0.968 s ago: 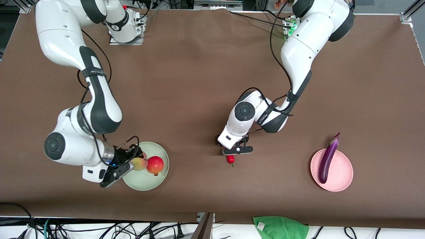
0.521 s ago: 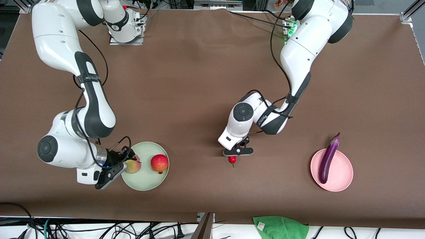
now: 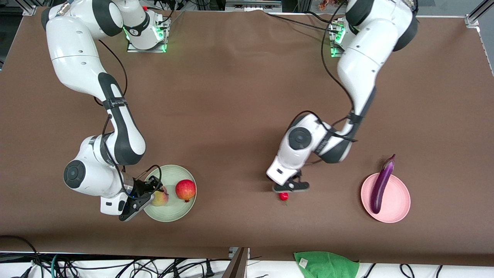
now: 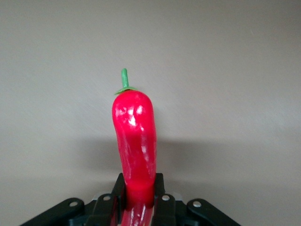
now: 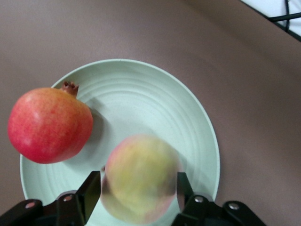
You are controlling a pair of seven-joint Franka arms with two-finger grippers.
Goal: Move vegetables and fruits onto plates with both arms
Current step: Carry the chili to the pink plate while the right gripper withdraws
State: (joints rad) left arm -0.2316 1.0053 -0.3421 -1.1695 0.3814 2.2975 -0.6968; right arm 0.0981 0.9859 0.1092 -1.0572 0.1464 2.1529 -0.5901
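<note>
The peach (image 5: 141, 176) sits between the fingers of the right gripper (image 3: 148, 193) over the mint green plate (image 3: 170, 214), beside the pomegranate (image 3: 185, 189). The left gripper (image 3: 287, 189) clamps the red chili pepper (image 4: 134, 141) above the brown table (image 3: 231, 116). The eggplant (image 3: 381, 183) lies across the pink plate (image 3: 399, 204) toward the left arm's end.

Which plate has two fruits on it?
The mint green plate, with the pomegranate and peach; the pink plate holds only the eggplant.
</note>
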